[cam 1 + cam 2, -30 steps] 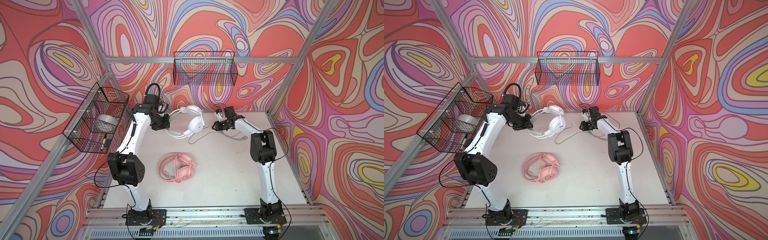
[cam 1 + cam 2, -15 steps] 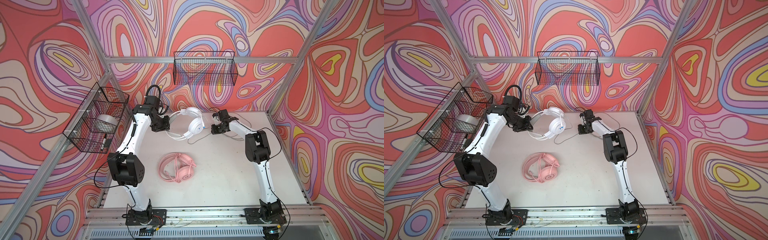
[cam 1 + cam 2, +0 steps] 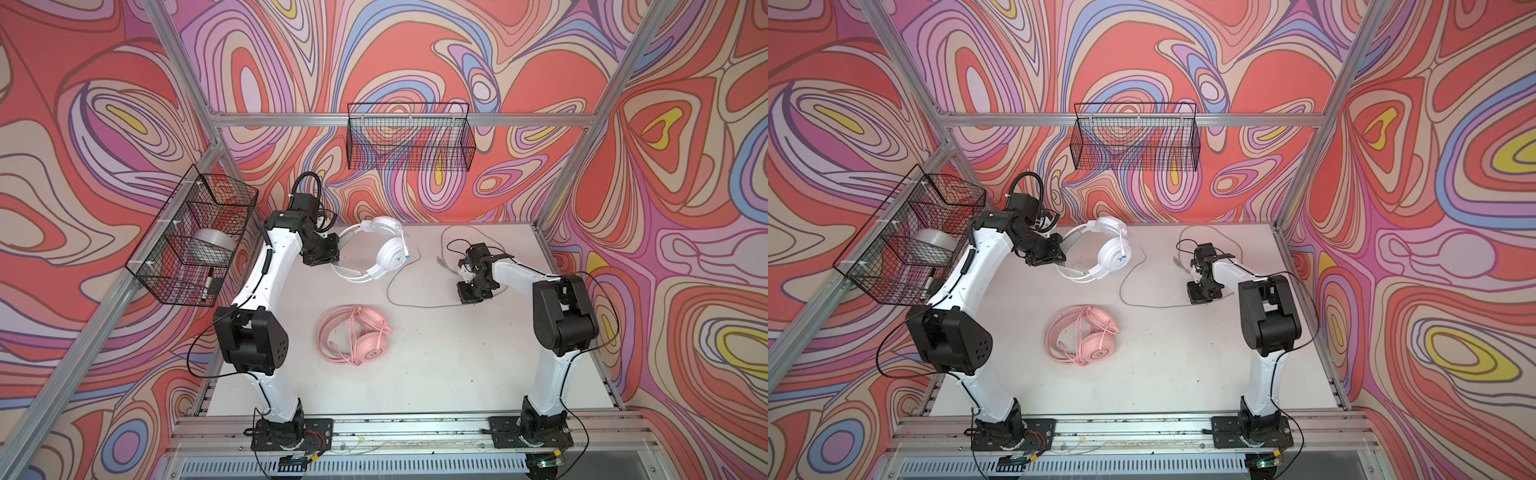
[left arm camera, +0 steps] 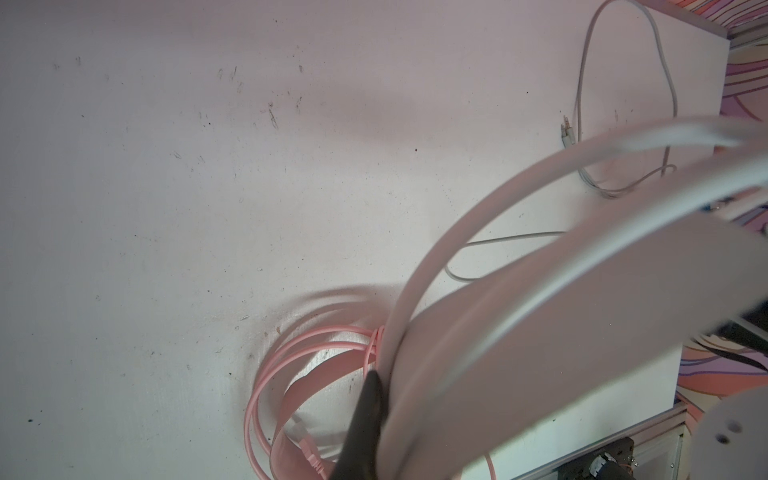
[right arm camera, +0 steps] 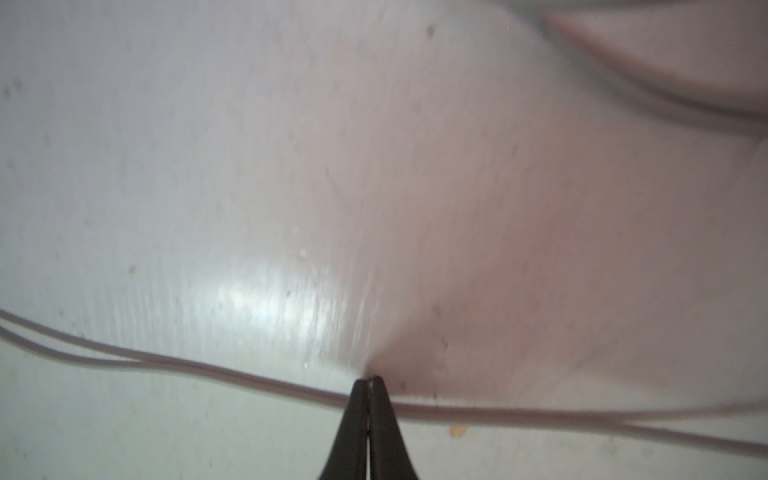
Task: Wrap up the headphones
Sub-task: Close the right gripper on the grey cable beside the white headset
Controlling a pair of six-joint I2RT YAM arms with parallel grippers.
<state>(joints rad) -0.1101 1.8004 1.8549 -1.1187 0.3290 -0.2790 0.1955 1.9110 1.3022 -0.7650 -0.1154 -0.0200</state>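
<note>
My left gripper is clamped on the stiff headband of the light white headset near the back edge of the tabletop, while my right gripper, closed, sits on its limp grey cord.

Both top views are bright, evenly lit from above and sharp, with only faint soft shadows on the matte white tabletop. The left wrist view is dimmer and pink-tinted, its near white plastic headband out of focus. The right wrist view is motion-smeared, with a glare patch near the thin pale grey cord.
</note>
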